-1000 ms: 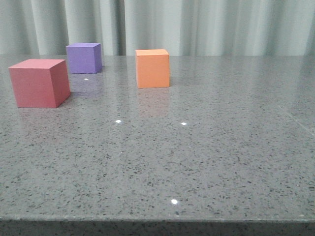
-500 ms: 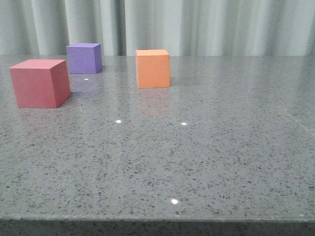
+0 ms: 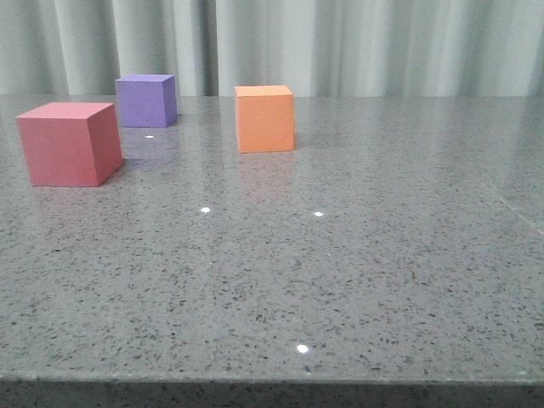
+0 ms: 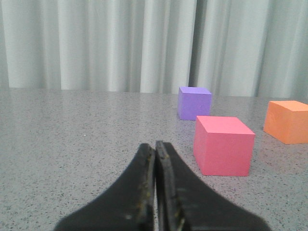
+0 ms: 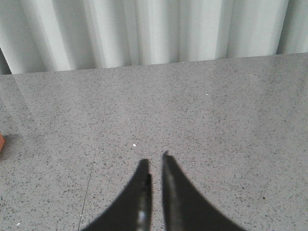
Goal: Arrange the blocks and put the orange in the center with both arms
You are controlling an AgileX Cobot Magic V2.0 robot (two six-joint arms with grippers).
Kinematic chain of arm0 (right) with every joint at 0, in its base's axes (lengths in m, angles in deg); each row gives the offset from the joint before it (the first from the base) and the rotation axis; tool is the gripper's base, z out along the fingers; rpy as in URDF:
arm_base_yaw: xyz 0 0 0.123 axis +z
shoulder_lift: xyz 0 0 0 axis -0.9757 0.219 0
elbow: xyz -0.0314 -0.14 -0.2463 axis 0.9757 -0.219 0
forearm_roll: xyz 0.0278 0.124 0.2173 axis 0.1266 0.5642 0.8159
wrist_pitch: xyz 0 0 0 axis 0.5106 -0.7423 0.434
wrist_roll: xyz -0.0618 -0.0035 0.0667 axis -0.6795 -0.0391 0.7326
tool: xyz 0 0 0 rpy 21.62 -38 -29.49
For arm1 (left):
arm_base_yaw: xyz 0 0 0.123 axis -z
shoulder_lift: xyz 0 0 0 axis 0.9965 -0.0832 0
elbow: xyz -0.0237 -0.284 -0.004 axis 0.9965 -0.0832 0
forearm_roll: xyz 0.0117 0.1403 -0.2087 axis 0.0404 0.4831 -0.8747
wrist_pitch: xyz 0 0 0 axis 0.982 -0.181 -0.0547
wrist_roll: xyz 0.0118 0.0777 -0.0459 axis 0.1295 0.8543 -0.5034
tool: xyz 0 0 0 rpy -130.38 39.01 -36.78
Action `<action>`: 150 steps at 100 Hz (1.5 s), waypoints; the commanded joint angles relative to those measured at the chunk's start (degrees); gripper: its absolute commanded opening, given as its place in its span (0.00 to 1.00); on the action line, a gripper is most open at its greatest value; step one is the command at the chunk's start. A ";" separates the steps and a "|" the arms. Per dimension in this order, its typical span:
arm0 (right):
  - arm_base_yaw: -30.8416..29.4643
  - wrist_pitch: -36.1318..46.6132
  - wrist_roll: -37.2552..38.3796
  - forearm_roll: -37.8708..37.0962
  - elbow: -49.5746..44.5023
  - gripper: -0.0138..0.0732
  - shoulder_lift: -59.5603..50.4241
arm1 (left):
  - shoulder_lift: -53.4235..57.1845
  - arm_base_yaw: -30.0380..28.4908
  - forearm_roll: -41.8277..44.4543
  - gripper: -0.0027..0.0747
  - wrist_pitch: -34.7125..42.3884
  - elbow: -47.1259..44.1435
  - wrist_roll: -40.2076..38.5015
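In the front view the red-pink cube [image 3: 68,143] sits at the left, the purple cube [image 3: 146,100] behind it, and the orange cube [image 3: 264,118] right of both, towards the back. All rest on the table, apart from each other. No gripper shows in the front view. My left gripper [image 4: 155,144] is shut and empty, low over the table; ahead of it stand the red-pink cube [image 4: 224,146], the purple cube [image 4: 194,103] and the orange cube [image 4: 287,121]. My right gripper [image 5: 155,159] is shut and empty, with only a thin slit between the fingers. A sliver of the orange cube [image 5: 1,140] shows at that view's edge.
The cubes stand on a grey speckled stone table [image 3: 340,272] whose front edge runs along the bottom of the front view. A pale pleated curtain [image 3: 357,42] hangs behind the table's far edge.
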 commanded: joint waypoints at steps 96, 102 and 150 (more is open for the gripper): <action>-0.34 4.73 -0.61 -0.98 1.54 0.08 -0.09 | -31.31 -0.22 -5.69 0.01 -38.15 50.68 -0.21; -0.34 4.73 -0.61 -0.98 1.54 0.08 -0.09 | -34.48 -0.22 -5.69 0.01 -38.15 53.29 -0.21; -0.34 4.73 -0.61 -0.98 1.54 0.08 -0.09 | -44.74 -0.22 -6.68 0.38 -36.69 55.50 -0.21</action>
